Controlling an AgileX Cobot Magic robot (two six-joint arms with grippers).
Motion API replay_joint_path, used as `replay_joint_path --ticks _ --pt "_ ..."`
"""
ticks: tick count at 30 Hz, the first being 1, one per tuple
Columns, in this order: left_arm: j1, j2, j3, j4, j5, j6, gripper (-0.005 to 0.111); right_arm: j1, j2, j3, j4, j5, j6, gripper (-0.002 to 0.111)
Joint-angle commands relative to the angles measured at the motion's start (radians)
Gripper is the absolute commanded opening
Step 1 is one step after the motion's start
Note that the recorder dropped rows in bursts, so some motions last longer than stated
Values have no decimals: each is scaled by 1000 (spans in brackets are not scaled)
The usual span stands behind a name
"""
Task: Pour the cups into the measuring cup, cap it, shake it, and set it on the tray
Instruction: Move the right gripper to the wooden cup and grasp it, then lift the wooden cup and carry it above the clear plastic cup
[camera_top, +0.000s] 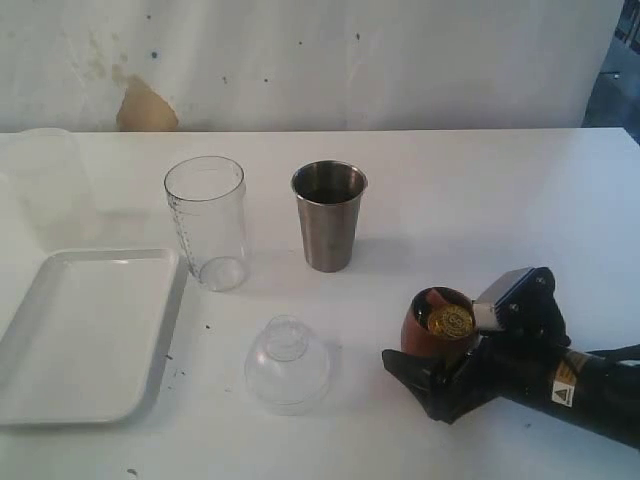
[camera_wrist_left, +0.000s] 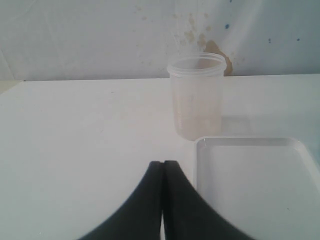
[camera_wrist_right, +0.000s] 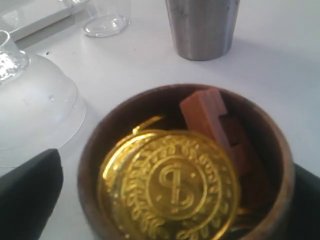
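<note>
The reddish-brown wooden cup (camera_top: 440, 345) stands at the front right, holding a gold coin (camera_wrist_right: 170, 185) and a brown block (camera_wrist_right: 207, 112). My right gripper (camera_top: 445, 335) is open and straddles it. In the right wrist view one finger (camera_wrist_right: 30, 192) stands slightly off the cup's wall, and the other seems to meet it. The steel tumbler (camera_top: 328, 215) stands upright mid-table. To its left is the clear measuring cup (camera_top: 206, 222), uncapped. The white tray (camera_top: 80, 335) lies at the front left. My left gripper (camera_wrist_left: 163, 165) is shut on nothing beside the tray (camera_wrist_left: 260, 185), outside the exterior view.
A clear domed lid (camera_top: 287, 362) rests on the table left of the wooden cup, close to my right gripper. A frosted translucent cup (camera_top: 45, 185) stands behind the tray at the far left. A stained white wall backs the table.
</note>
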Motion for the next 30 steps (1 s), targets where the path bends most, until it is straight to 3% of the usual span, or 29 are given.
replay_joint_path --ticks 1,13,15,16,17,18,20,30 --pt "-1 -3 5 5 -12 -1 0 -1 74 -42 -5 -32 -6 104" --pt "-1 -3 5 5 -12 -1 0 -1 111 -70 -4 -32 -6 100" --pt "-1 -3 5 5 -12 -1 0 -1 111 -70 -6 -32 -6 86" --pt "-1 -3 5 5 -12 -1 0 -1 111 -70 -6 -32 10 67" --pt "-1 -3 5 5 -12 -1 0 -1 111 -70 -6 -32 14 59" --pt "-1 -3 5 5 -12 -1 0 -1 111 -70 -7 -32 14 35" --pt "-1 -3 5 5 -12 -1 0 -1 111 -67 -15 -32 14 0" --pt "-1 -3 5 5 -12 -1 0 -1 -83 -100 -34 -32 174 0"
